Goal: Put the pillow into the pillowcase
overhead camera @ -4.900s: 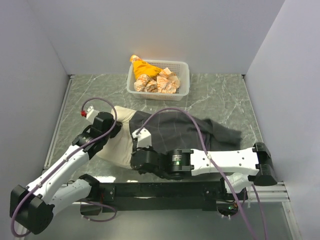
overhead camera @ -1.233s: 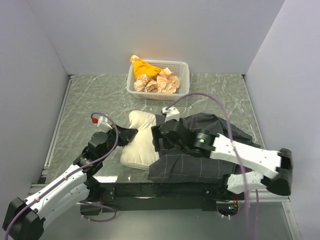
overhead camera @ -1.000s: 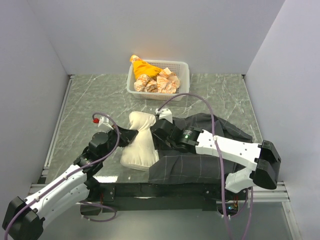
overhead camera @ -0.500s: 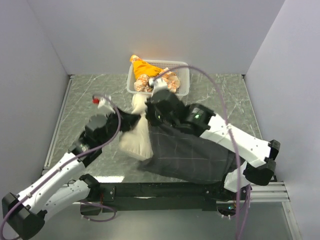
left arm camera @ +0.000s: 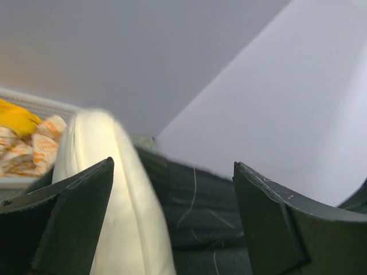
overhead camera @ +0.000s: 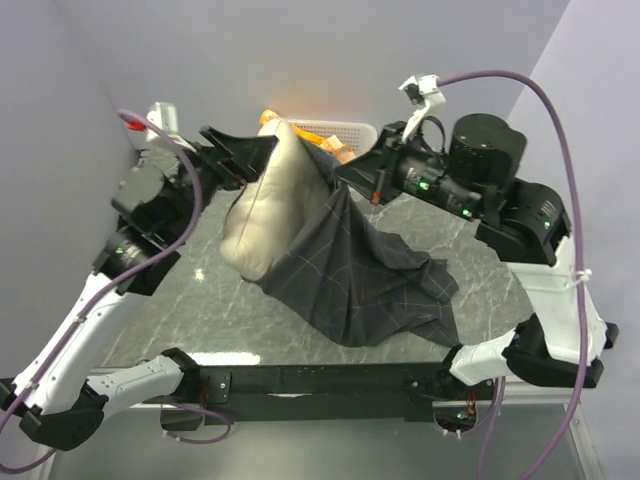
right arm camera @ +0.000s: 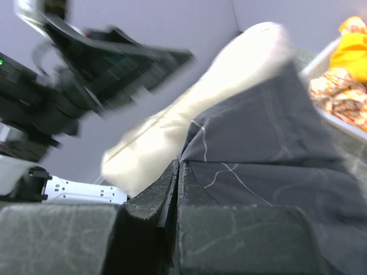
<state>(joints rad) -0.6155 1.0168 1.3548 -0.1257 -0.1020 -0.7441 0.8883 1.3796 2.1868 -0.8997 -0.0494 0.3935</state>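
Grey marbled table (overhead camera: 480, 240) between pale walls, top view. Pillow (overhead camera: 268, 205) is up on end at 10 o'clock, its right flank wrapped by the pillowcase (overhead camera: 350, 275), which drapes down toward 5 o'clock. Right gripper (right arm camera: 178, 166): jaws closed on the pillowcase's upper edge. Left gripper (left arm camera: 173, 166): jaws spread wide, the pillow's top just beside one finger. White mesh basket (overhead camera: 345, 128) sits at 12 o'clock.

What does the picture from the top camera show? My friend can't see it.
The right gripper pinches the dark checked pillowcase and holds it up high, with the cream pillow partly wrapped inside. The left gripper is open beside the pillow's top. A white basket sits behind them on the table.
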